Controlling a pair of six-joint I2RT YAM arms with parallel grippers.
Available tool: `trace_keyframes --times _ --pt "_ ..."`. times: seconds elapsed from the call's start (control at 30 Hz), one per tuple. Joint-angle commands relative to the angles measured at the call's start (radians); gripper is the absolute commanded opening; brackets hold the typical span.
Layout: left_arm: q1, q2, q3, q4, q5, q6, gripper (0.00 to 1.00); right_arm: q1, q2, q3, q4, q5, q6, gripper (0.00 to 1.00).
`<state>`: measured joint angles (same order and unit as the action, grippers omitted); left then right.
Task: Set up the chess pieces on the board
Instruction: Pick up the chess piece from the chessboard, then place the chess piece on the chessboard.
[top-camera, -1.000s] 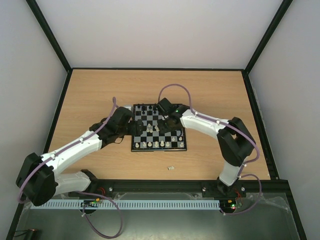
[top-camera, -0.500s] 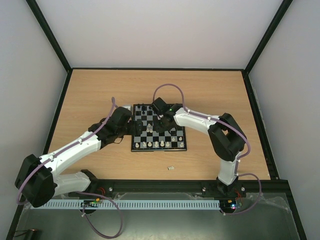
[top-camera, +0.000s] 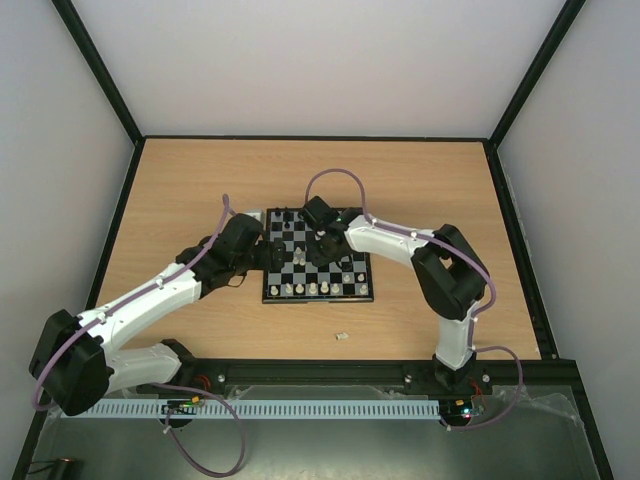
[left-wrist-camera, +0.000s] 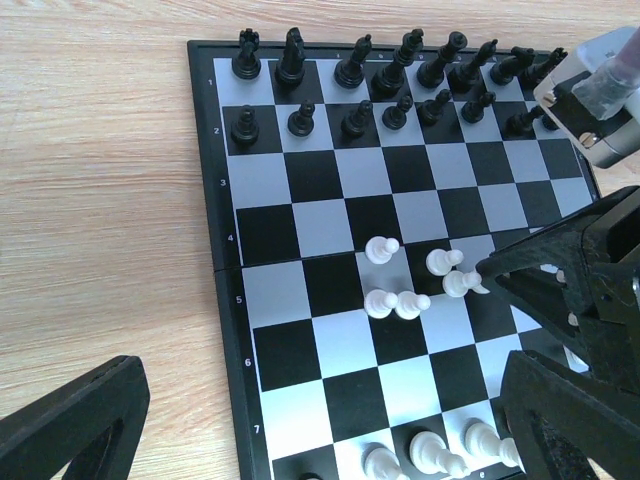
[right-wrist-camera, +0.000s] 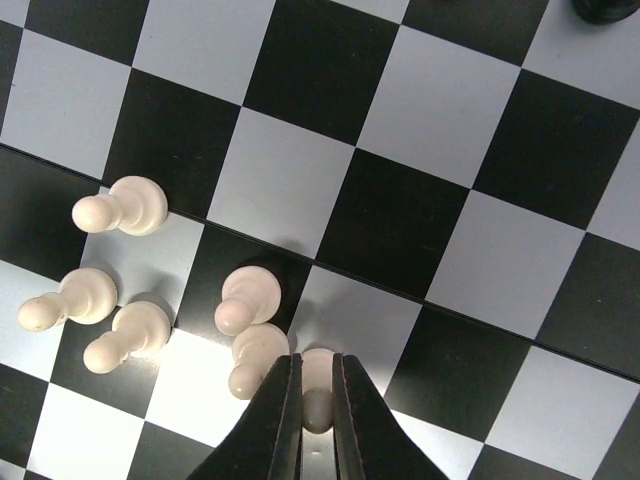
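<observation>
Nearest you, a pale wooden table (top-camera: 200, 200) sits inside a black frame (top-camera: 310, 137), with plain white walls (top-camera: 320, 60) beyond. One stray white piece (top-camera: 341, 336) lies on the wood, just short of the board (top-camera: 320, 298), which rests mid-table. White pieces (top-camera: 312, 289) line its near row, black pieces (left-wrist-camera: 400, 80) fill the far two, and loose white pawns (right-wrist-camera: 110, 270) cluster in the middle. Your right gripper (right-wrist-camera: 317, 405) is pinched tight on a white pawn (right-wrist-camera: 318, 368) at that cluster's edge, just beside two others. Your left gripper (left-wrist-camera: 325, 400) hangs spread wide over the board's left side, holding nothing.
</observation>
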<state>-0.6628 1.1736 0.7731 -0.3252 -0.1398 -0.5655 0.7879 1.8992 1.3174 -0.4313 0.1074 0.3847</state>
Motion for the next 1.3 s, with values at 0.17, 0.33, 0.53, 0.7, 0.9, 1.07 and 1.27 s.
trace_keyframes --times 0.17,0.33,0.53,0.7,0.9,1.07,1.27 --pt "0.003 -0.017 0.002 -0.012 -0.006 -0.002 1.00 0.034 -0.123 -0.056 -0.076 0.036 0.010 0.06" --pt "0.003 -0.015 0.004 -0.011 -0.003 -0.001 0.99 0.037 -0.184 -0.141 -0.074 0.042 0.027 0.06" --pt "0.003 -0.007 0.009 -0.009 0.000 -0.002 1.00 0.038 -0.236 -0.225 -0.059 0.043 0.044 0.06" --pt "0.002 -0.008 0.006 -0.007 0.003 -0.005 0.99 0.038 -0.241 -0.250 -0.045 0.040 0.046 0.06" --pt "0.002 -0.009 0.006 -0.007 0.003 -0.005 1.00 0.037 -0.232 -0.248 -0.036 0.029 0.043 0.07" --pt "0.002 -0.006 0.005 -0.006 0.003 -0.006 0.99 0.038 -0.219 -0.247 -0.032 0.021 0.042 0.07" --pt "0.002 -0.009 0.005 -0.006 0.002 -0.005 0.99 0.040 -0.215 -0.249 -0.025 0.019 0.043 0.16"
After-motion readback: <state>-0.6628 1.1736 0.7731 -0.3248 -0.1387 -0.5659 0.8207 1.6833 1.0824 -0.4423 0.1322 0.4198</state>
